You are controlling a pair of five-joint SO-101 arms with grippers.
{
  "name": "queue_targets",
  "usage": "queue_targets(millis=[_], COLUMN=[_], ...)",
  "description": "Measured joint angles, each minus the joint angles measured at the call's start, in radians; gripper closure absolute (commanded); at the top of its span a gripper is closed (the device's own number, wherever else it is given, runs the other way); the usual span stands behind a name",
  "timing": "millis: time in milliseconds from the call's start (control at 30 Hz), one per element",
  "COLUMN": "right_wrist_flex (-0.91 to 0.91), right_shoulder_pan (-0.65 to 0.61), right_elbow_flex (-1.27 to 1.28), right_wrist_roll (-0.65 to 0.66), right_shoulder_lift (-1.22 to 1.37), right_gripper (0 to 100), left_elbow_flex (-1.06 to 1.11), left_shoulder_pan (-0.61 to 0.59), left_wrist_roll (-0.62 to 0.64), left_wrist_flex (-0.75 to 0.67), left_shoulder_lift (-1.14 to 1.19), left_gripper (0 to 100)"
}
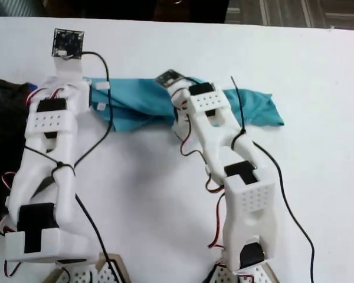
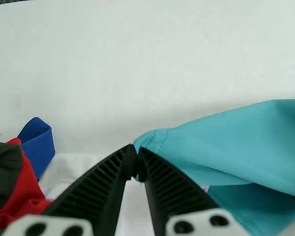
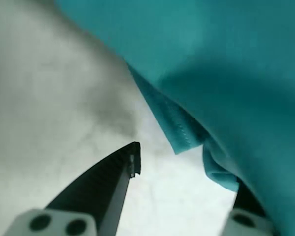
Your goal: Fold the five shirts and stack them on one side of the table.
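Observation:
A teal shirt point(image 1: 248, 109) lies stretched in a band across the far middle of the white table point(image 1: 147, 194). My left gripper point(image 2: 136, 160) is shut, its tips pinching the hemmed corner of the teal shirt point(image 2: 226, 142) at the shirt's left end. In the high view, the left gripper point(image 1: 82, 88) sits at that end. My right gripper point(image 3: 187, 172) is open over the shirt's middle, and a folded hem edge of the teal shirt point(image 3: 187, 132) hangs between its jaws. Cloth covers one finger. The right gripper point(image 1: 178, 97) is at the shirt's near edge.
A heap of other shirts lies at the table's left edge, mostly black point(image 1: 3, 118). Beside my left gripper it shows as red point(image 2: 19, 201), blue point(image 2: 37, 142) and black point(image 2: 2, 167) cloth. Bare table spreads beyond the shirt and to the right.

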Motion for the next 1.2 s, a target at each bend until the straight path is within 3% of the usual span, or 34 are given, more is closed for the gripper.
queue_targets(millis=[400,700,1067,1200], right_wrist_flex=[-0.043,-0.100,0.169,0.308], right_shoulder_pan=[0.121,0.310,0.402,0.368], right_elbow_flex=[-0.104,-0.433,-0.959,-1.119], right_wrist_roll=[0.025,0.035,0.035,0.035], right_shoulder_lift=[0.078,0.282,0.393,0.393], right_gripper=[69.0,82.7,82.4,74.1], left_elbow_flex=[0.000,0.000,0.000,0.000], left_shoulder_pan=[0.000,0.000,0.000,0.000], left_wrist_roll=[0.000,0.000,0.000,0.000], left_wrist_flex=[0.000,0.000,0.000,0.000], left_shoulder_lift=[0.000,0.000,0.000,0.000], left_gripper=[97,97,97,97])
